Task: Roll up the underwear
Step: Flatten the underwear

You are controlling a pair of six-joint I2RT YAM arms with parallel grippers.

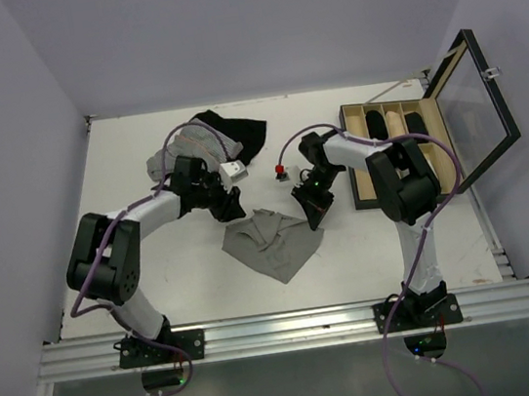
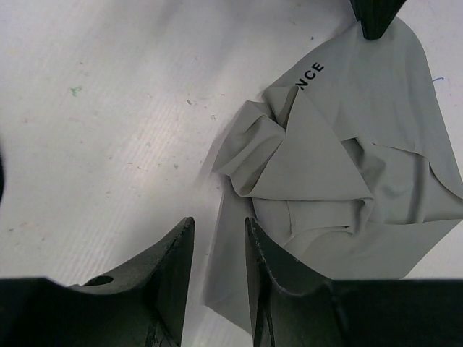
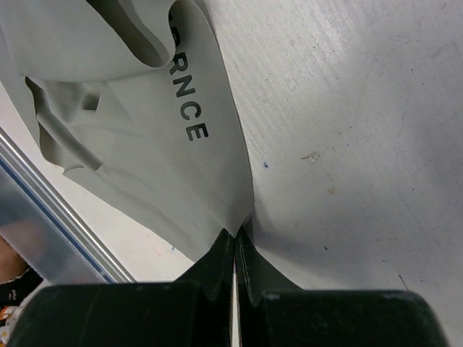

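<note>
Two grippers met at the underwear [image 1: 273, 241], crumpled left of the open box [image 1: 352, 158]. The right gripper [image 3: 235, 237] pinched its waistband edge, probably to anchor it. The left gripper [image 2: 219, 225] stood parted, holding nothing.

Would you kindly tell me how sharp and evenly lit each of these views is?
Top view: soft, even light, only faint shadows, underwear sharp. Left wrist view: cloth lettering crisp, left pincer dark and slightly soft. Right wrist view: lettering crisp, right pincer dark, rail at lower left blurred.
</note>
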